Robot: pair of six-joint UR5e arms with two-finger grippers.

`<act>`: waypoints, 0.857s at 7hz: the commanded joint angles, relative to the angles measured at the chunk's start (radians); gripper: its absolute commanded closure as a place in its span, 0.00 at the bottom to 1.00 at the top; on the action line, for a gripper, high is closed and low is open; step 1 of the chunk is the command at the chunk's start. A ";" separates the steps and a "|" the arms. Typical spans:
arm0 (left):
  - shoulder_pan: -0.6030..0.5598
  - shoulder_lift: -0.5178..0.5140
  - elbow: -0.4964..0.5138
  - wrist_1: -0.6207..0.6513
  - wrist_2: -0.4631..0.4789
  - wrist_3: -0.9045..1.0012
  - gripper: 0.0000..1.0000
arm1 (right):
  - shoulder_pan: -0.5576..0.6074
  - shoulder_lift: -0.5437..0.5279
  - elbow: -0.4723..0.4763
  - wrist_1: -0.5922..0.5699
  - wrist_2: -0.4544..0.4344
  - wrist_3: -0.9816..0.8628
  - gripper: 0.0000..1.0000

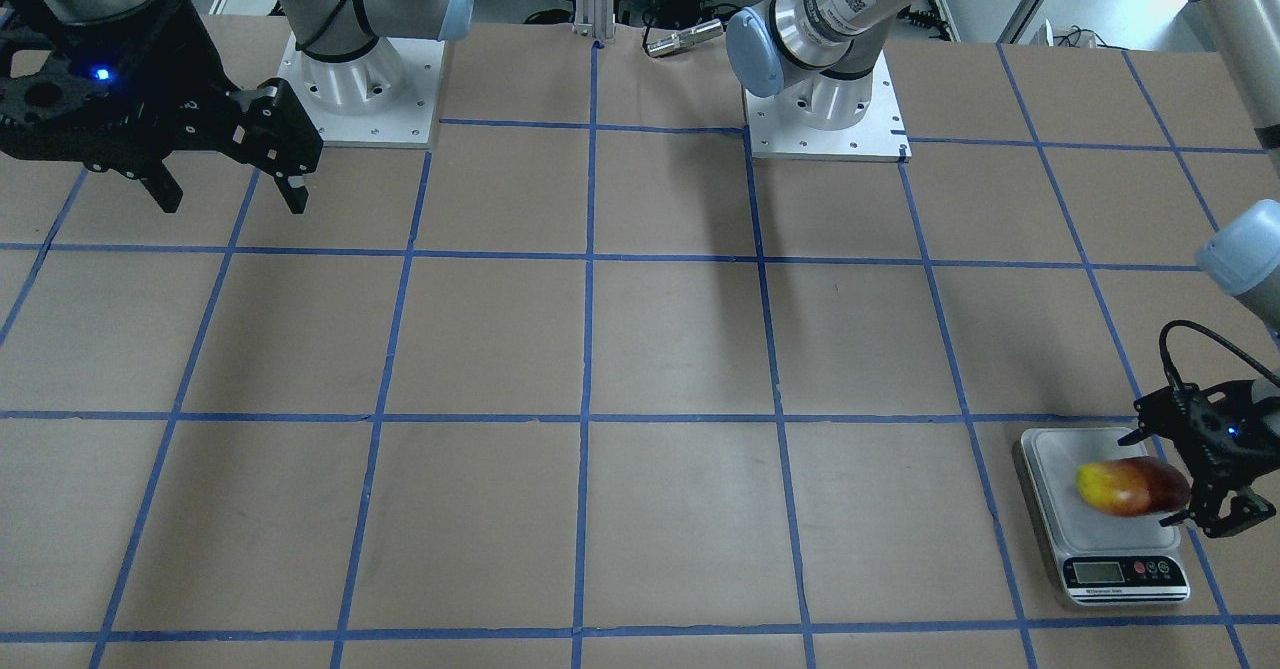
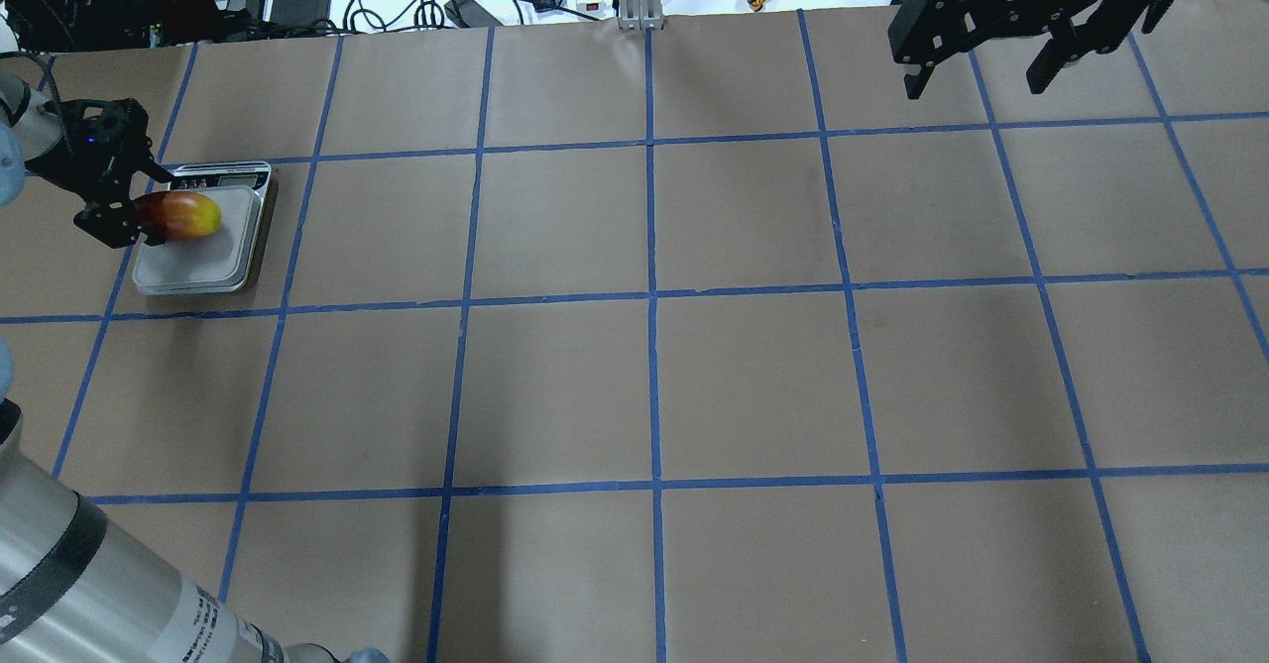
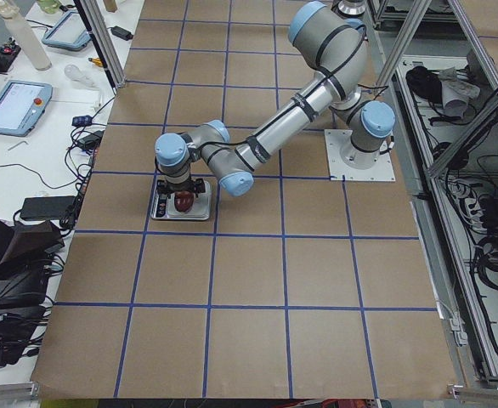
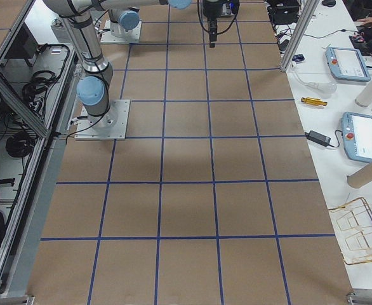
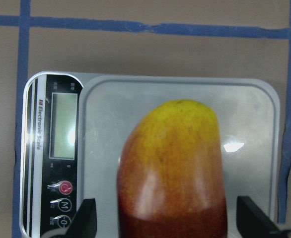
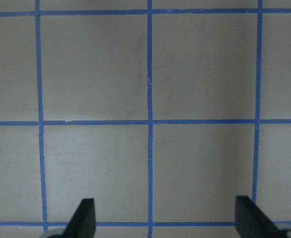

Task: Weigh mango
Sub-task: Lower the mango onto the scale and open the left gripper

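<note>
Seen from the front-facing camera, the mango [image 1: 1125, 486] lies on the platform of a scale [image 1: 1060, 534] at the lower right of the frame, yellow end pointing left. The left pincer [image 1: 1160, 477] straddles its red end. The right pincer [image 1: 230, 197] hangs wide above the worktop [image 1: 600, 349] at the upper left.

In the overhead view, the scale [image 2: 213, 262] sits at the left edge. The mango [image 2: 183, 215] lies near the display end, with the left pincer [image 2: 149, 207] around it. The right pincer [image 2: 977, 83] is spread at the upper right.

From the left-end camera, the near arm reaches down over the mango [image 3: 182, 201], left of centre.

In the left wrist view, the mango [image 5: 173, 168] fills the lower middle. Both fingers [image 5: 86, 220] stand clear of its sides, so the pincer is wide and grips nothing.

In the right wrist view, the fingers [image 6: 83, 215] are wide apart above blue-taped worktop [image 6: 200, 64].
</note>
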 commanded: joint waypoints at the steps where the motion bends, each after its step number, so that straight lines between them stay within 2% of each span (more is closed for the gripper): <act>1: -0.007 0.163 -0.004 -0.175 0.006 -0.199 0.00 | 0.000 -0.001 0.000 0.000 0.001 0.000 0.00; 2: -0.008 0.248 -0.002 -0.276 0.000 -0.356 0.00 | -0.001 -0.001 0.000 0.000 0.000 0.000 0.00; 5: -0.074 0.457 -0.002 -0.450 0.011 -0.713 0.00 | -0.001 0.001 0.000 0.000 0.001 0.000 0.00; 6: -0.137 0.501 -0.004 -0.517 0.079 -0.796 0.00 | 0.000 -0.001 0.000 0.000 0.001 0.000 0.00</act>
